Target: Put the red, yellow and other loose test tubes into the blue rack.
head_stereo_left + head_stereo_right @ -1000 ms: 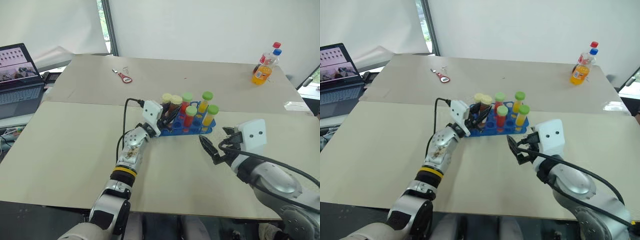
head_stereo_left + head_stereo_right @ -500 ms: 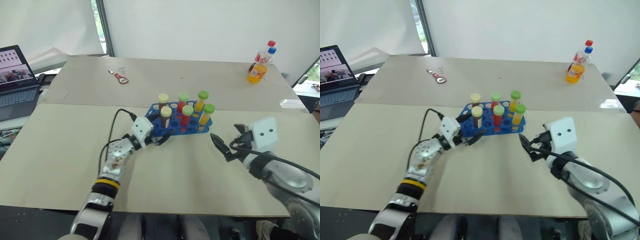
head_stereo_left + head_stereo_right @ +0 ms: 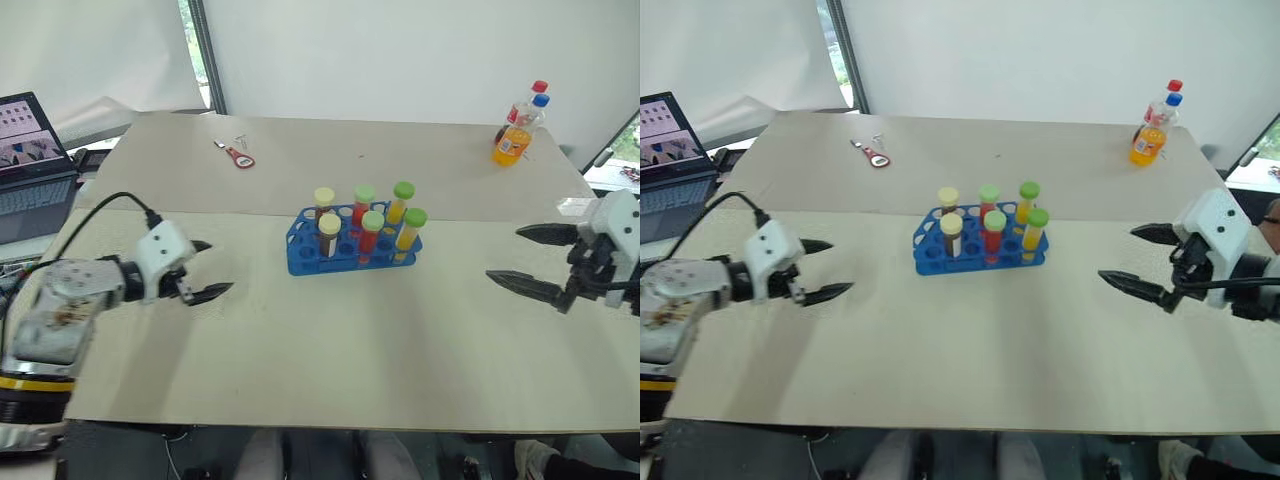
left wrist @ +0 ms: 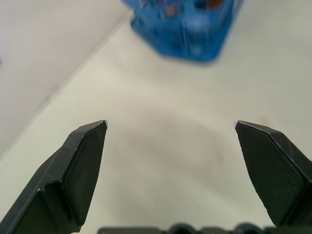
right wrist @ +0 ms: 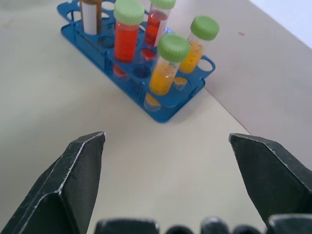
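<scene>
Six capped test tubes (image 3: 372, 222) are standing upright in the blue rack (image 3: 352, 247) at the middle of the worktop (image 3: 330, 340): two brown with cream caps, two red and two yellow with green caps; no loose tube is lying anywhere on the worktop, so the filling is looking finished; the left hand (image 3: 203, 270), which a second ago was at the rack's near-left corner, is now hanging well off to the left with fingers spread and empty; the right hand (image 3: 530, 258) is likewise swinging out to the right, fingers wide apart, gripping nothing; both arms seem to be retiring.
</scene>
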### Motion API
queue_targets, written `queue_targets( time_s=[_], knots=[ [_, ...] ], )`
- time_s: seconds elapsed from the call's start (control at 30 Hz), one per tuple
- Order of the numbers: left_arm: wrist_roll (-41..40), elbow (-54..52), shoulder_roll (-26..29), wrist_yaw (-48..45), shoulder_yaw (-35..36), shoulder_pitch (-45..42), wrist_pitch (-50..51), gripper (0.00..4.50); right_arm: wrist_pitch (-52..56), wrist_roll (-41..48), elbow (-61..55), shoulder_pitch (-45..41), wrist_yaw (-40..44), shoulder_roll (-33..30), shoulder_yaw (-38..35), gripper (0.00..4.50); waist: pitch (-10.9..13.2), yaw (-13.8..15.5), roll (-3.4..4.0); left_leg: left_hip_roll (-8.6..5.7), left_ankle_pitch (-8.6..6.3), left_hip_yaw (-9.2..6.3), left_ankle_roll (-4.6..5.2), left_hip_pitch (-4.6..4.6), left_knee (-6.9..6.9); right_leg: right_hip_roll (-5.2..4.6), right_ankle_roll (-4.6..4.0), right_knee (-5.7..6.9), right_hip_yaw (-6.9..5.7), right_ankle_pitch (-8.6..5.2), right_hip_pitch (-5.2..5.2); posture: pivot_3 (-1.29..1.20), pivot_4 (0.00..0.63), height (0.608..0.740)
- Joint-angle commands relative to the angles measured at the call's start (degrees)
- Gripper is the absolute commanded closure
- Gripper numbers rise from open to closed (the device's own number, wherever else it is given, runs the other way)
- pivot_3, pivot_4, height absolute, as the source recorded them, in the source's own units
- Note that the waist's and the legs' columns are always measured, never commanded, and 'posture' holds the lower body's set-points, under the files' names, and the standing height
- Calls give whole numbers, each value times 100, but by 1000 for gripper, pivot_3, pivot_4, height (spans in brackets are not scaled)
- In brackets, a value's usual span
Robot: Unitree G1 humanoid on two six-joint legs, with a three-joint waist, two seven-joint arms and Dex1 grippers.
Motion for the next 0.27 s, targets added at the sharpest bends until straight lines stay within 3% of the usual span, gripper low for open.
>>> queue_targets(
  time_s=[0.03,0.27],
  knots=[
    [-158,8,219,-129,340,-7,64,43,-109,-23,77,-198,273,-150,-99,0,0,9,0,0,0,8,0,0,0,0,0,0,0,0,0,0,150,733],
    [-321,-4,202,-185,414,-78,287,43,51,-48,16,-519,203,-62,137,0,0,-6,0,3,0,33,-1,-2,-1,1,0,3,1,0,-7,0,150,733]
  ],
)
